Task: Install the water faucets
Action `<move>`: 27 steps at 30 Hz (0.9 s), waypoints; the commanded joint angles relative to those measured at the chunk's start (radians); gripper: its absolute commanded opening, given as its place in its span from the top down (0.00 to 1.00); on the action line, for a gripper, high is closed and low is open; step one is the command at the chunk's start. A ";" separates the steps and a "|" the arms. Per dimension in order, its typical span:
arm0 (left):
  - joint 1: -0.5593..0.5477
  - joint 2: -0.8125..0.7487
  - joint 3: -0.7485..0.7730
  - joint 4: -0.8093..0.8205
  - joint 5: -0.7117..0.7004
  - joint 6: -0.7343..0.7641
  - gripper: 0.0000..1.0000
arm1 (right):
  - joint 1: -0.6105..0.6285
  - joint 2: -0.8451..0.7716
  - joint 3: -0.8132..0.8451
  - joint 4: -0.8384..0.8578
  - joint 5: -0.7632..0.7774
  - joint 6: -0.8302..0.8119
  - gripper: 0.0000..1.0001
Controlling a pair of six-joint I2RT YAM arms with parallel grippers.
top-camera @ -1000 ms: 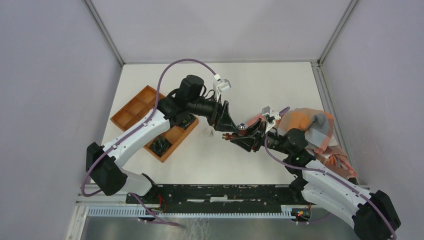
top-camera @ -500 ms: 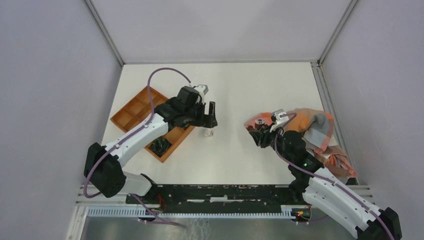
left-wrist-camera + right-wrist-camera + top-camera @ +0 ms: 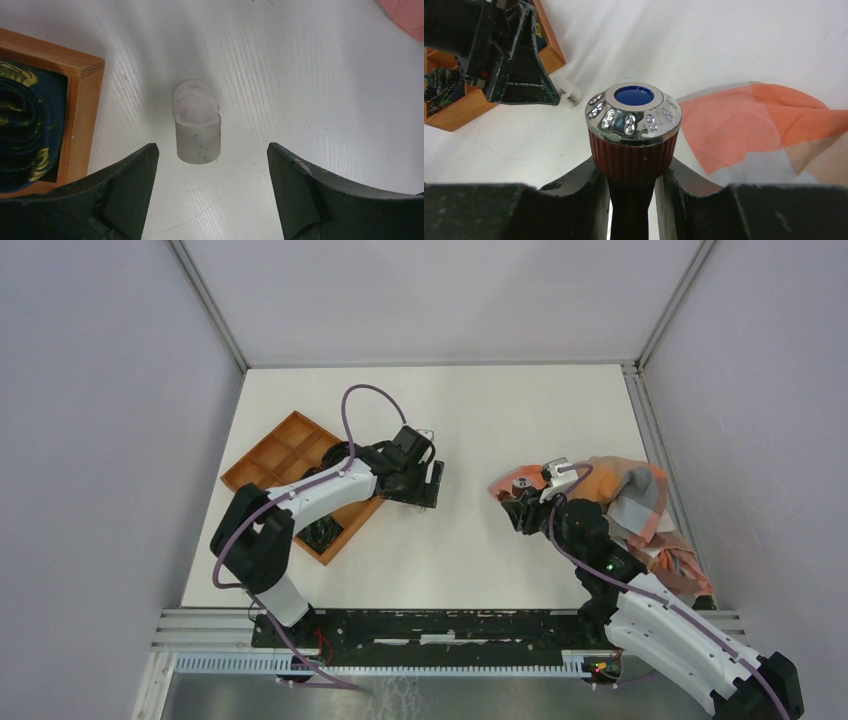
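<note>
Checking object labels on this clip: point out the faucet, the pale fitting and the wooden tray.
faucet (image 3: 631, 157), right wrist view, ribbed red collar.
pale fitting (image 3: 198, 137), left wrist view, side wall.
wooden tray (image 3: 86, 115), left wrist view, corner rim.

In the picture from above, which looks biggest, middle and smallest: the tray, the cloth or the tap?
1. The tray and the cloth: about alike, both partly hidden, so unranked.
2. The tap: clearly smallest.

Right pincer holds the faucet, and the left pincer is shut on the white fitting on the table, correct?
No. The left pincer is open, straddling the white fitting without touching it, as the left wrist view shows. The right pincer does hold the faucet.
</note>
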 commanded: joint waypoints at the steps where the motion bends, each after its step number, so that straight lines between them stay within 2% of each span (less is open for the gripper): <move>1: 0.002 0.036 0.043 0.049 -0.028 -0.007 0.14 | -0.002 -0.010 0.052 0.038 0.014 -0.015 1.00; 6: 0.003 0.072 0.052 0.062 -0.056 0.004 0.16 | -0.001 0.003 0.059 0.033 -0.004 -0.018 1.00; 11: 0.003 0.119 0.059 0.056 -0.036 0.016 0.27 | -0.002 0.001 0.057 0.046 -0.002 -0.016 1.00; 27: 0.003 0.176 0.062 0.060 -0.060 0.025 0.52 | -0.001 0.013 0.057 0.066 -0.037 -0.011 1.00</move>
